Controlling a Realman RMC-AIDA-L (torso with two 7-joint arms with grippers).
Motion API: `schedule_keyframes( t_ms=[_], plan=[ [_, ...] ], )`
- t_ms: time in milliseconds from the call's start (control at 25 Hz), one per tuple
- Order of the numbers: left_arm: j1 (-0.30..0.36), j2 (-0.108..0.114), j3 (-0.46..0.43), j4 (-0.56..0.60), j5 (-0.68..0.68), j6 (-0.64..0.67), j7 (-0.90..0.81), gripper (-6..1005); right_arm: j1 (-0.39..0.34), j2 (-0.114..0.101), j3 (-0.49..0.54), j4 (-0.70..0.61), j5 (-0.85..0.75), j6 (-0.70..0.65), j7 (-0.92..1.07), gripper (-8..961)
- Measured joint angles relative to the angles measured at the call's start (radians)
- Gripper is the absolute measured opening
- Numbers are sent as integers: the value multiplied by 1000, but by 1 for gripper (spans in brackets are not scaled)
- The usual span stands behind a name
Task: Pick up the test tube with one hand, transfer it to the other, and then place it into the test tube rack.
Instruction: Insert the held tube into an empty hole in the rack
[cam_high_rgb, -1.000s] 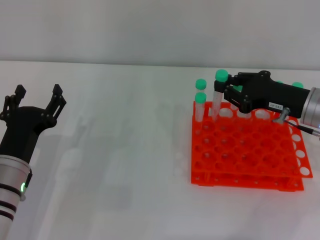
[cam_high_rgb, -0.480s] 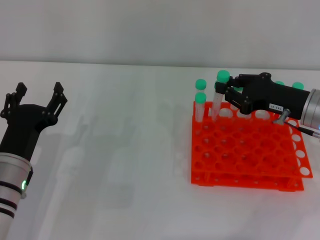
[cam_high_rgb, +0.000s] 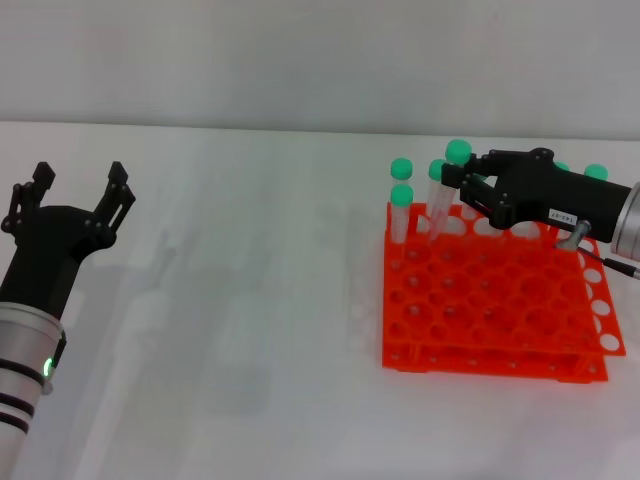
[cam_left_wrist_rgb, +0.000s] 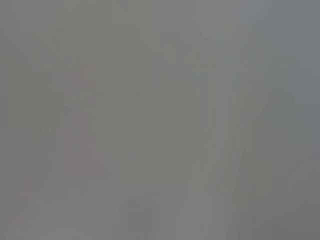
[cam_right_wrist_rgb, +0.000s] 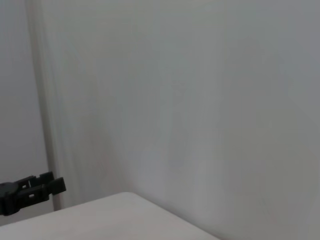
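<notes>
Tube leans in my right gripper (cam_high_rgb: 468, 186) over the rack (cam_high_rgb: 495, 300).
Its jaws pinch the test tube (cam_high_rgb: 446, 196), green cap up and tilted right. I count six other green caps. Left gripper (cam_high_rgb: 76, 197): jaws spread.

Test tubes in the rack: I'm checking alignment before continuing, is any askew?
Yes. The clear green-capped test tube at the right gripper leans, cap toward the gripper, in the orange-red rack's back row; the neighbouring green-capped tubes stand upright.
</notes>
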Motion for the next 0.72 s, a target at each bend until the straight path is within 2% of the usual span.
schedule_keyframes(
  t_ms=[720],
  plan=[
    [-18,3,0,-16,4,0,0,880,4,4,-61,14,10,-49,-6,274]
  ],
)
